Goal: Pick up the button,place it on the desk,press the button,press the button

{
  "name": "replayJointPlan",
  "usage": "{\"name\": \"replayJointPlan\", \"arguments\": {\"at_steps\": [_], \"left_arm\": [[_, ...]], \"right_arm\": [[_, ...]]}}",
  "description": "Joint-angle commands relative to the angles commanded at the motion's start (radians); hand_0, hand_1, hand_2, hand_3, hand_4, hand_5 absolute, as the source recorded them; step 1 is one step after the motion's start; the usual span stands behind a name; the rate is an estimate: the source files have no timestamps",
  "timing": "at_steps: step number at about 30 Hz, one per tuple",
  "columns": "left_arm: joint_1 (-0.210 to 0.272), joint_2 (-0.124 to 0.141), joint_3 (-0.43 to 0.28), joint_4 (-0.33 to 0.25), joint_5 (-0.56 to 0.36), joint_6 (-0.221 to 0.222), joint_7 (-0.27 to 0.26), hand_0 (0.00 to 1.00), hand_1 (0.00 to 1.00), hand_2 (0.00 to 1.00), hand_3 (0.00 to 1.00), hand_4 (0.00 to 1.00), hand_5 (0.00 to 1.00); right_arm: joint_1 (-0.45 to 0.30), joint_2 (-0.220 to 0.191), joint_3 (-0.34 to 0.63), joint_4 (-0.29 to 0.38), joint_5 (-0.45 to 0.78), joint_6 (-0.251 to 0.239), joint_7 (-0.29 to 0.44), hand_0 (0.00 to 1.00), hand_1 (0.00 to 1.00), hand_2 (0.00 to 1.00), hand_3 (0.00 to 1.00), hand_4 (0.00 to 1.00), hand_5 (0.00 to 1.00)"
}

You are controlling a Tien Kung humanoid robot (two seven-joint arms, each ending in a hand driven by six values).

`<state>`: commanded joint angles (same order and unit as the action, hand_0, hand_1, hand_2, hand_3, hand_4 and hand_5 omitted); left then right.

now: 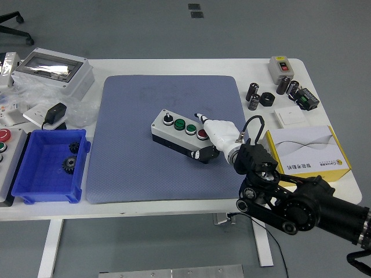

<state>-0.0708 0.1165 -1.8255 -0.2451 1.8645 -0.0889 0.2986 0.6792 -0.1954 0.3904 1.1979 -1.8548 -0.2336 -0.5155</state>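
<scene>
Bright, even overhead light, soft faint shadows, sharp focus, bright glare on the grey enclosure's window.

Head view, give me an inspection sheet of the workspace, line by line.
Surface: white table with a blue-grey mat.
Job's things: grey button box lies on the mat, with a black knob, two green buttons and one red button.
Clutter: blue bin holding black gears; grey enclosure; black adapter; yellow-edged box; black cylinders; small switch box.
Hands: right hand at the box's red-button end; left not in view.
Cables: black cable looping at the right wrist.
Surroundings: grey floor, chair base top left.
</scene>
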Motion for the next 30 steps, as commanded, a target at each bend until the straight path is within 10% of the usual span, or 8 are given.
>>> {"name": "replayJointPlan", "arguments": {"at_steps": [5,6,17,18,30], "left_arm": [[0.001,0.001,-0.002,0.001,0.002,-0.001,-0.003,0.672,0.555,0.507,0.563,0.317,0.019],[0.002,0.001,-0.002,0.001,0.003,-0.001,-0.003,0.672,0.555,0.506,0.562,0.316,0.02],[0.004,0.0,-0.003,0.003,0.004,-0.002,-0.008,0.672,0.555,0.507,0.563,0.317,0.019],[0.004,0.0,-0.003,0.003,0.005,-0.002,-0.01,0.672,0.556,0.508,0.563,0.318,0.018],[-0.005,0.0,-0.006,0.006,0.017,-0.003,-0.018,0.672,0.557,0.509,0.563,0.324,0.026]], "right_arm": [[-0.008,-0.005,0.02,-0.009,-0.027,0.014,0.06,0.154,0.351,0.463,0.823,0.473,0.194],[-0.01,-0.007,0.029,-0.013,-0.026,0.012,0.077,0.093,0.283,0.409,0.52,0.202,0.002],[-0.048,-0.062,0.123,0.005,0.112,-0.038,0.366,0.094,0.275,0.391,0.385,0.108,0.002],[-0.053,-0.07,0.135,0.013,0.14,-0.046,0.403,0.126,0.311,0.363,0.216,0.002,0.002],[0.0,-0.166,0.119,0.101,0.058,0.063,0.594,0.167,0.314,0.285,0.21,0.002,0.002]]}}
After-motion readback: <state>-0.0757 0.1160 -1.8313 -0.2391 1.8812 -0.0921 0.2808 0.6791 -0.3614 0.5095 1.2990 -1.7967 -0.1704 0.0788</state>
